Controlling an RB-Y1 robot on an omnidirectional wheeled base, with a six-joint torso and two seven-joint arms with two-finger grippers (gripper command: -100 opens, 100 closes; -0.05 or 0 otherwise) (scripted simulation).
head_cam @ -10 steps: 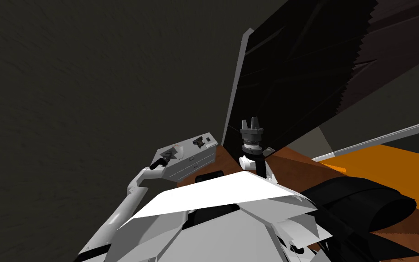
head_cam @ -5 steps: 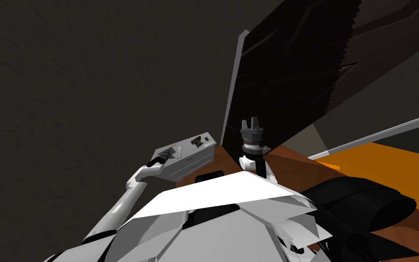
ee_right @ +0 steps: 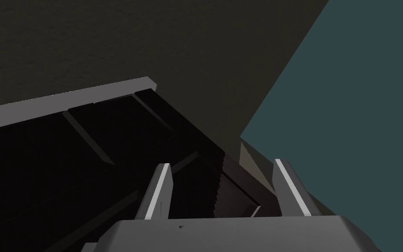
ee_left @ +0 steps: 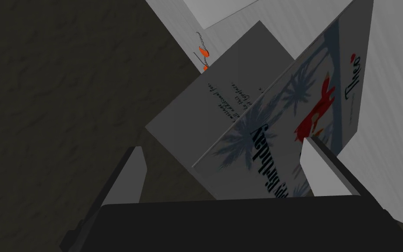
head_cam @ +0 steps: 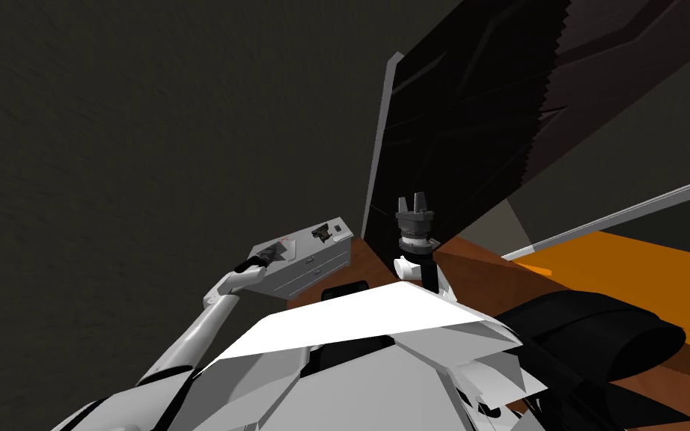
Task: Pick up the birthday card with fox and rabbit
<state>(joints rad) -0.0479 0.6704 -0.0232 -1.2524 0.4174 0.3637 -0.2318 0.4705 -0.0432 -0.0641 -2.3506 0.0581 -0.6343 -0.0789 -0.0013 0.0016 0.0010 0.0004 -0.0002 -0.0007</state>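
— Where was the card when you checked?

— The birthday card (ee_left: 283, 127) stood half open like a tent on top of the pale drawer cabinet (head_cam: 313, 268), between the blades of your left pincer (ee_left: 222, 175). Its printed face, with a red animal figure and the word Birthday, leaned close to one blade. The grey handwritten leaf spread toward the other.

— Had the pincer taken hold?

— No. Its blades stood wide, one on either side of the card, and I saw neither pressing the paper.

— What had changed in that last second?

— Your left arm had swung its elbow outward, and the pincer had settled at the cabinet's near corner. The whole head view had drifted a little too, so part of that was your own torso moving. I judged the approach to be ending: the card sat in the gap, so closing looked like the next step.

— Anything else nearby?

— Beyond the card from the pincer lay a plain white sheet (ee_left: 183, 30) and a thin chain-like item with orange pieces. A thin card could buckle under a hard squeeze. Your right pincer (head_cam: 414, 203) was raised before the dark door (head_cam: 456, 135), blades apart and holding nothing.
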